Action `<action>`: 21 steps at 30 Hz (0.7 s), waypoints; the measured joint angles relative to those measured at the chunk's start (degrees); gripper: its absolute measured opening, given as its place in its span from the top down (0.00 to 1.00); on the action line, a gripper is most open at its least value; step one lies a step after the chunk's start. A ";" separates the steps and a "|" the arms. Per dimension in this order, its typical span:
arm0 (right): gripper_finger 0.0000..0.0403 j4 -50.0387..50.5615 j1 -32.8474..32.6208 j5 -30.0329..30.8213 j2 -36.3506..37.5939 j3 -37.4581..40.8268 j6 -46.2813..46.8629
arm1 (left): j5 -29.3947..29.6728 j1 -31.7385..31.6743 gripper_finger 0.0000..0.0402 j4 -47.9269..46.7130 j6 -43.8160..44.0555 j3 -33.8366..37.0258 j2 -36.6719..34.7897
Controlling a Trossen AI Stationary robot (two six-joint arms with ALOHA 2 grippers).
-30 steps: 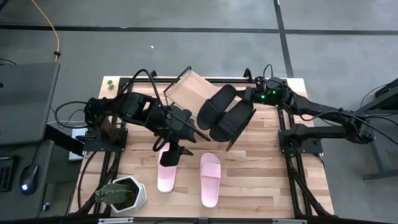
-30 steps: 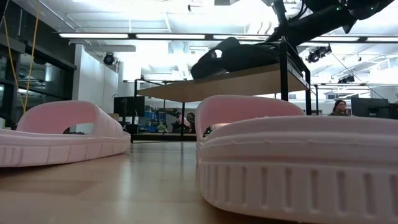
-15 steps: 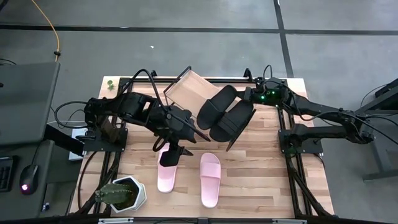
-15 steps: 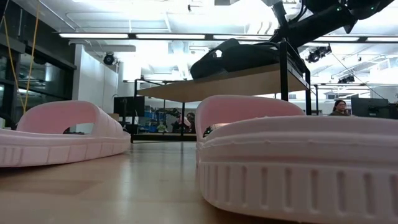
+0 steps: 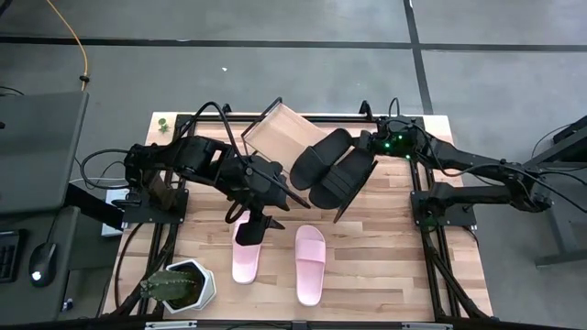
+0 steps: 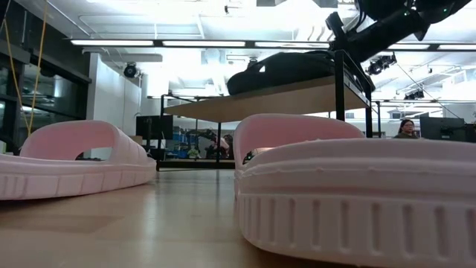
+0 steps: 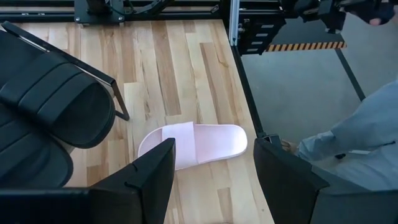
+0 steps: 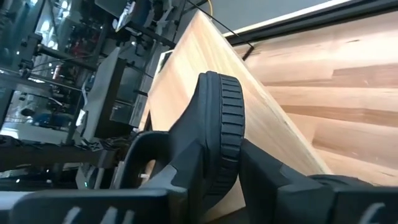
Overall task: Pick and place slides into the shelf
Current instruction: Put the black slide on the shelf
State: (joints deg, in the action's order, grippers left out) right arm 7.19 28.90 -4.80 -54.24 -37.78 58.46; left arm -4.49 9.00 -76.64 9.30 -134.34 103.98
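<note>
The shelf (image 5: pixel 275 133) is a slanted light wood board on a black wire frame at the table's far middle, also seen in the low view (image 6: pixel 275 97). Two black slides lie on it side by side, one farther (image 5: pixel 321 156) and one nearer (image 5: pixel 344 179). My right gripper (image 5: pixel 367 143) is opening at the farther black slide at the shelf's right side. Two pink slides (image 5: pixel 245 257) (image 5: pixel 310 266) lie flat on their soles on the table near the front. My left gripper (image 5: pixel 261 213) hangs open above the left pink slide; one pink slide (image 7: pixel 193 143) shows between its fingers. My right gripper (image 8: pixel 211 168) straddles the black slide's ridged sole edge (image 8: pixel 222 106) at one end, a finger on each side of it. The fingers come from the table's right, roughly level. The slide lies along the slanted board (image 8: pixel 186 68), its top (image 6: pixel 290 68) showing above the shelf.
A cactus in a white pot (image 5: pixel 179 284) stands at the near left corner. Black arm mounts flank the table on both sides (image 5: pixel 151 197) (image 5: pixel 440 206). A person's sleeve (image 7: pixel 367 137) shows past the table's near edge. Bare wood lies right of the pink slides.
The black slide in my right gripper has tipped down from a raised tilt and now lies flatter on the shelf board. My right gripper has sunk a little with it and is opening. My left arm has kept still.
</note>
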 joint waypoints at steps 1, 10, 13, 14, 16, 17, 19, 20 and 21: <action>0.80 0.23 0.15 -0.32 0.00 0.00 -0.01 | 0.00 0.00 0.49 0.01 0.00 0.00 0.00; 0.67 0.47 1.14 -2.03 0.00 0.00 -1.99 | 0.00 0.00 0.49 0.02 0.00 0.00 0.00; 0.64 0.61 1.25 -1.43 0.00 0.00 -2.70 | 0.00 0.01 0.49 0.02 0.00 0.00 0.00; 0.63 0.95 1.47 -1.37 0.00 0.01 -3.12 | 0.00 0.01 0.49 0.01 0.00 0.00 0.00; 0.62 2.07 2.17 -1.74 0.00 0.02 -3.26 | 0.00 0.00 0.49 0.01 0.00 0.00 0.00; 0.61 2.86 2.53 -2.15 0.00 0.00 -3.24 | 0.00 0.00 0.49 0.02 0.00 -0.01 0.00; 0.61 4.54 3.32 -3.04 0.00 0.02 -3.02 | 0.00 0.01 0.49 0.00 0.02 -0.02 0.00; 0.61 5.11 3.71 -3.65 0.00 0.02 -3.06 | 0.00 0.01 0.49 0.00 0.02 0.00 0.00; 0.61 5.52 4.17 -4.50 0.00 0.02 -3.28 | 0.00 0.01 0.49 0.00 0.02 0.00 0.00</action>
State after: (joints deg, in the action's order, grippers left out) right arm 12.71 33.07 -9.30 -54.24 -37.76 55.17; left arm -4.49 9.02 -76.64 9.32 -134.34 103.98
